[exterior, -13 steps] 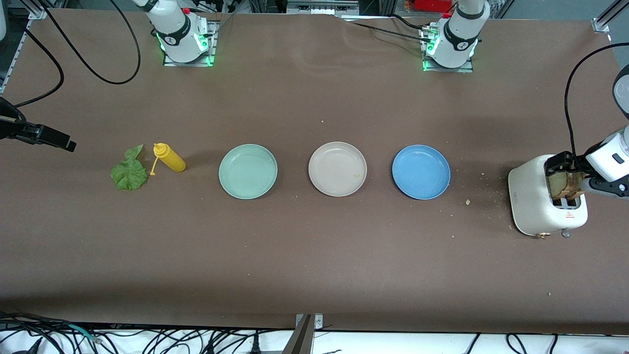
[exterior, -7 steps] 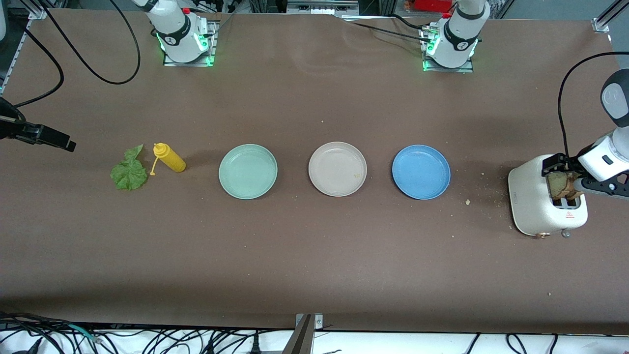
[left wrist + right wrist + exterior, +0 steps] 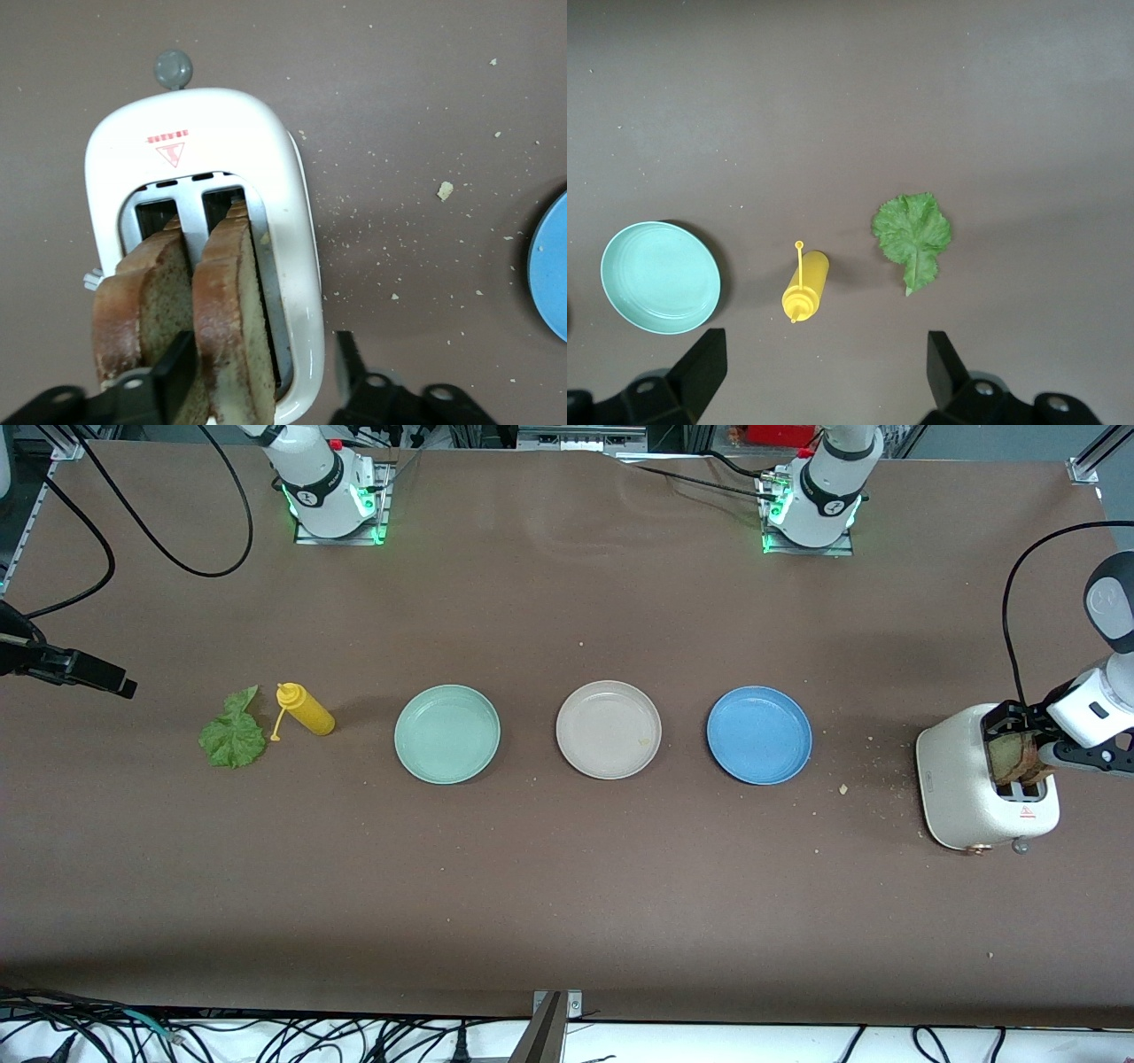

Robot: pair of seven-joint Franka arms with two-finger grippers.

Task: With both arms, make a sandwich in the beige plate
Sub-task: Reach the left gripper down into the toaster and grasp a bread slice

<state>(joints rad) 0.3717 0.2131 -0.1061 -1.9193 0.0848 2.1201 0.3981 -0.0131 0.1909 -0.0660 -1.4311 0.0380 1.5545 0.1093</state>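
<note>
Two brown toast slices (image 3: 226, 328) stand upright in the slots of a white toaster (image 3: 957, 788) at the left arm's end of the table; they also show in the front view (image 3: 1010, 757). My left gripper (image 3: 261, 363) is open over the toaster (image 3: 283, 177). One finger sits between the slices and the other outside the toaster wall, so it straddles one slice. It also shows in the front view (image 3: 1019, 726). The green lettuce leaf (image 3: 233, 735) lies at the right arm's end (image 3: 914, 232). The beige plate (image 3: 602, 726) is empty. My right gripper (image 3: 824, 372) waits open and empty, high over that end (image 3: 115, 682).
A yellow squeeze bottle (image 3: 306, 710) lies beside the lettuce and shows in the right wrist view (image 3: 806, 288). A mint green plate (image 3: 446, 733) and a blue plate (image 3: 759, 734) flank the beige plate. Crumbs lie scattered between the blue plate and the toaster.
The left arm has shifted slightly over the toaster and its elbow has come into view. The right arm has not moved.
</note>
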